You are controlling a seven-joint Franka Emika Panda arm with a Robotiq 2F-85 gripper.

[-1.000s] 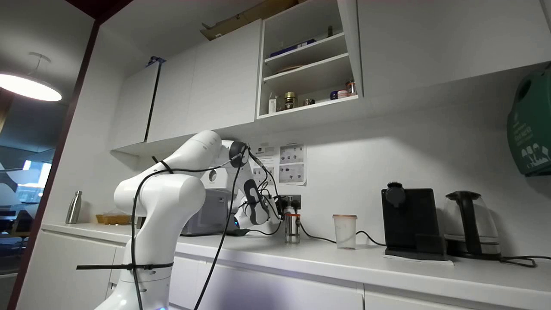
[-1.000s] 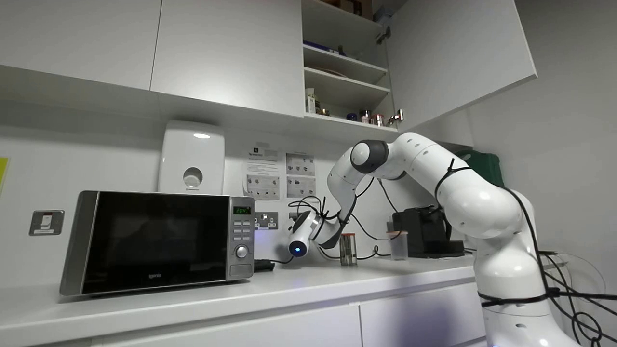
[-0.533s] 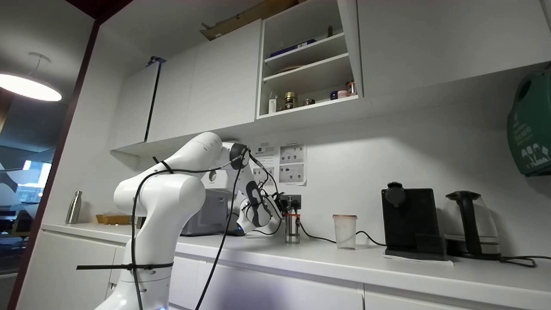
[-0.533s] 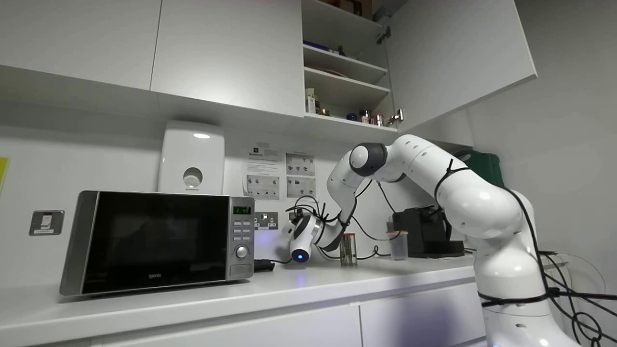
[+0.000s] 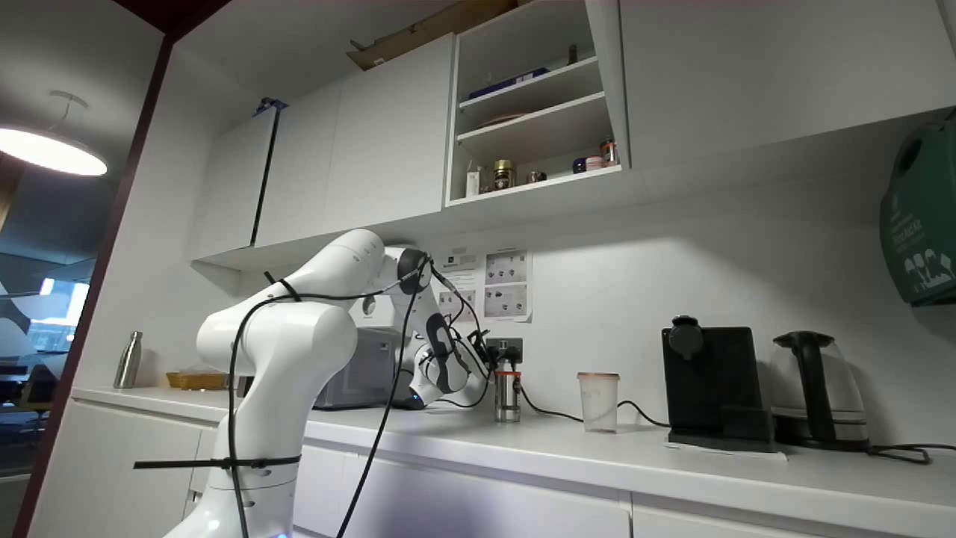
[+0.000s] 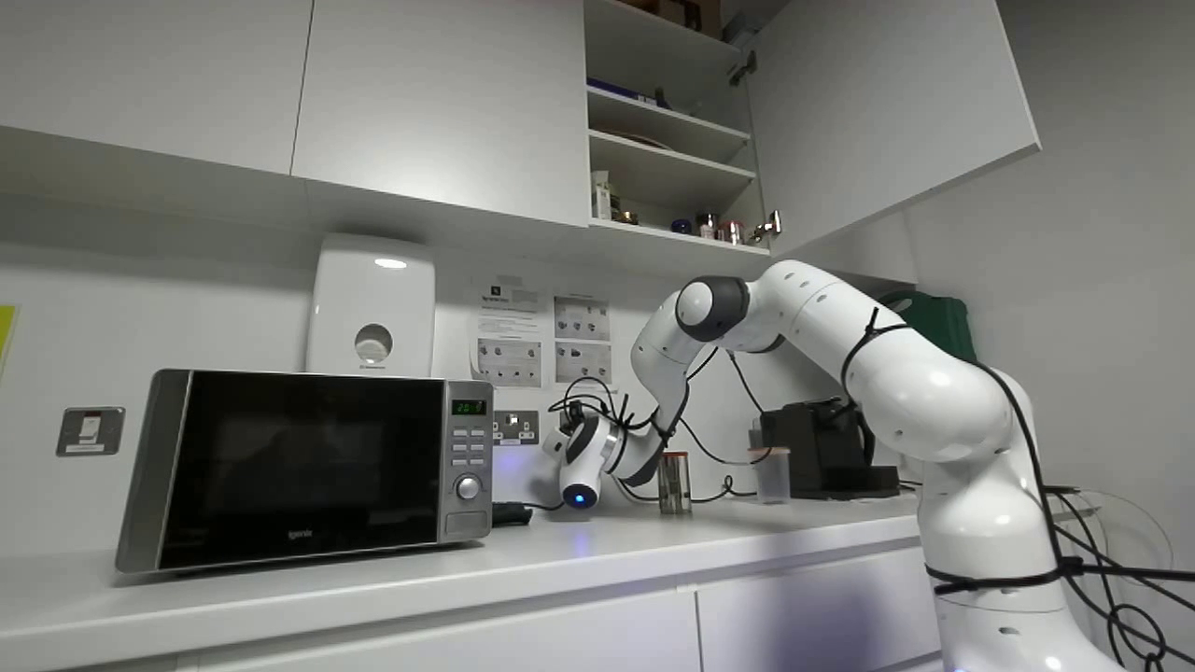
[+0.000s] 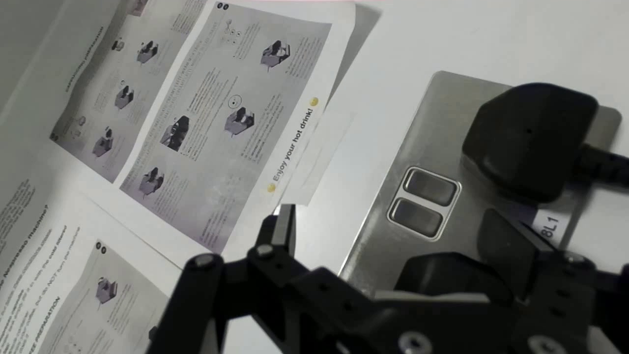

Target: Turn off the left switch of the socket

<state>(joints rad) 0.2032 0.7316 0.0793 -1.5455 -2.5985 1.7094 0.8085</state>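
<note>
The socket (image 7: 373, 246) is a brushed-metal wall plate, tilted in the wrist view, with two grey rocker switches. Going by the tilted print, the left switch (image 7: 415, 218) is the lower one; the right switch (image 7: 431, 187) is above it. A black plug (image 7: 535, 137) sits in one end, another black plug (image 7: 447, 275) in the other, partly hidden by the gripper. My gripper (image 7: 391, 215) is open and empty, its fingers either side of the switches in the view. Contact with the plate cannot be told. The socket also shows in an exterior view (image 5: 516, 341), partly covered.
Printed notices (image 7: 211, 108) hang beside the socket. A metal canister (image 5: 507, 397) stands below it, with cables around. A microwave (image 6: 308, 467) stands nearby, and another wall socket (image 6: 516, 427) is between it and my hand. A clear tub (image 5: 599, 403) and black coffee machine (image 5: 715, 385) stand farther along.
My hand has moved slightly upward. Over the last half second it has barely moved.
</note>
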